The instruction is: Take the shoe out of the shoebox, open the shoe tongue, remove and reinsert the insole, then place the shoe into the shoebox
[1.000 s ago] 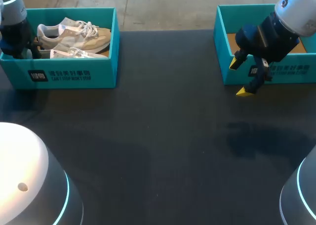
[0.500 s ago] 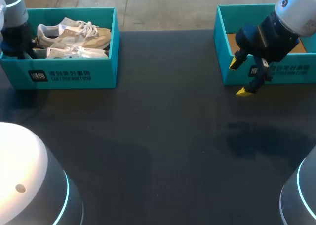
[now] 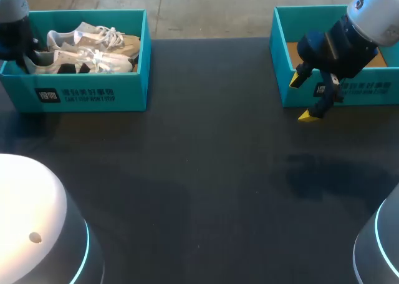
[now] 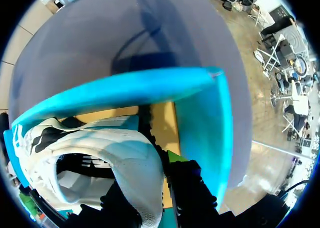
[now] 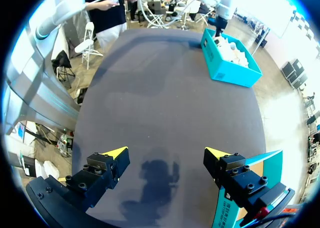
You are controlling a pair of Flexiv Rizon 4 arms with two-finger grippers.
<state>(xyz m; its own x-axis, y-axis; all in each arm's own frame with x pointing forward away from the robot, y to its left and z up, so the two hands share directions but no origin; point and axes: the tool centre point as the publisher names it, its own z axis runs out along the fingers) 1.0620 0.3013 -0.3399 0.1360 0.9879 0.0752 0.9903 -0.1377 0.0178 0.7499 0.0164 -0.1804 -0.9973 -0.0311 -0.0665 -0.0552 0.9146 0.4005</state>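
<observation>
A teal shoebox at the far left of the table holds two white and beige shoes. The nearer shoe sits raised at its heel end, and my left gripper is shut on that heel. In the left wrist view the white heel collar of the shoe runs between the dark fingers of my left gripper, inside the shoebox's teal wall. The second shoe lies behind it. My right gripper hangs open and empty over the table, in front of another box.
A second teal box with a bare cardboard floor stands at the far right; its corner lies beside my right gripper. The dark tabletop stretches between the boxes. The left shoebox shows far ahead.
My left gripper closed on the nearer shoe's heel and lifted it; the shoe rose and slid left inside the box. The right arm has stayed still.
</observation>
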